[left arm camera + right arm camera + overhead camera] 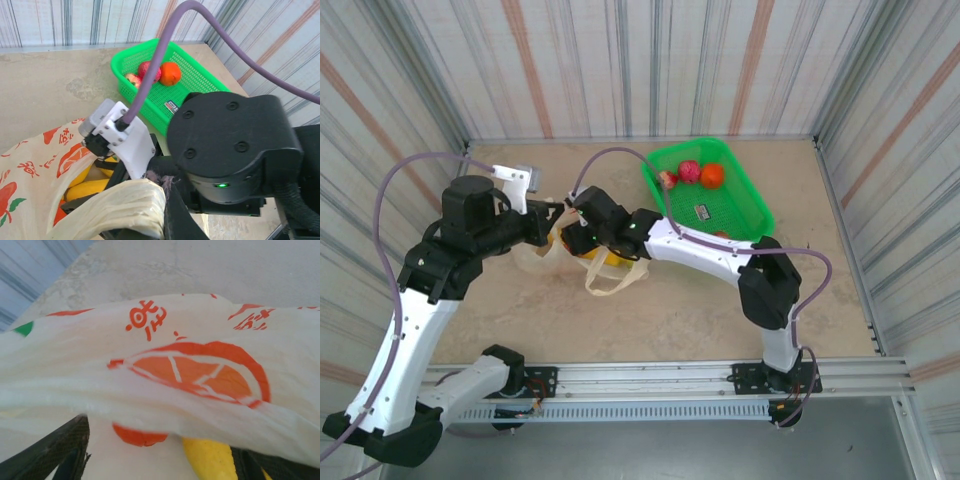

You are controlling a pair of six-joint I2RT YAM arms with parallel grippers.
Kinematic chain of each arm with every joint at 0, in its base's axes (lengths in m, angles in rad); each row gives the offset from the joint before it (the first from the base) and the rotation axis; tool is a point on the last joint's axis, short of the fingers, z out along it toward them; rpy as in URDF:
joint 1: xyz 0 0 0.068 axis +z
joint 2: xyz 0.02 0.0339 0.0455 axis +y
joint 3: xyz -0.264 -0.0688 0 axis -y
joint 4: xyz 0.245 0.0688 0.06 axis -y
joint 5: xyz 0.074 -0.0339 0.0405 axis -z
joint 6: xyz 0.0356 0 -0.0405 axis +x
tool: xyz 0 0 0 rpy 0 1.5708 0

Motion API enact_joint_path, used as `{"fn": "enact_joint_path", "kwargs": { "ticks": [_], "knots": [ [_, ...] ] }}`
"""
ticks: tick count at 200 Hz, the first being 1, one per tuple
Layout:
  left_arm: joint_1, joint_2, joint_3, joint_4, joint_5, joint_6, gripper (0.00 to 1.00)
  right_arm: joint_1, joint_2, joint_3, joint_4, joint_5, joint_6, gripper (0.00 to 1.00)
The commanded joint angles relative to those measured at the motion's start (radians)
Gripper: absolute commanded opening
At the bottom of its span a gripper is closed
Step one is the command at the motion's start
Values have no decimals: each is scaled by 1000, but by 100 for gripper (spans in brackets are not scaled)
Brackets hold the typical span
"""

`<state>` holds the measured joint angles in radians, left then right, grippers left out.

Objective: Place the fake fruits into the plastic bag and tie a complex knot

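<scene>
Left wrist: yellow bananas (87,189) inside bag (30,167)

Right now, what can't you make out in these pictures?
Fruit count inside the plastic bag: left wrist view, printed film hides all but some bananas.
Whether the right gripper grips the yellow fruit: right wrist view, bag draped across the jaws.
Label in the green basket: top view, too small to read.
</scene>
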<state>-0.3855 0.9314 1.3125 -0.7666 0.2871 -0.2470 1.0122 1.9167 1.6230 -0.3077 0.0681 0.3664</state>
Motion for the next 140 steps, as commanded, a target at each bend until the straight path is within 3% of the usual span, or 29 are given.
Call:
{"fn": "enact_joint_path", "kwargs": {
  "ticks": [1, 36, 93, 140],
  "knots": [
    [11, 1, 27, -5, 10, 20, 0, -23, -106, -72, 58, -108, 12, 69],
    [11, -6, 19, -3, 23, 20, 0, -70, -262, -245, 199, -271, 30, 56],
    [13, 2, 8, -3, 44, 17, 0, -151, -475, -452, 294, -440, 2, 55],
    [13, 10, 5, 4, 63, 6, 0, -312, -649, -544, 234, -432, 15, 57]
  ]
}}
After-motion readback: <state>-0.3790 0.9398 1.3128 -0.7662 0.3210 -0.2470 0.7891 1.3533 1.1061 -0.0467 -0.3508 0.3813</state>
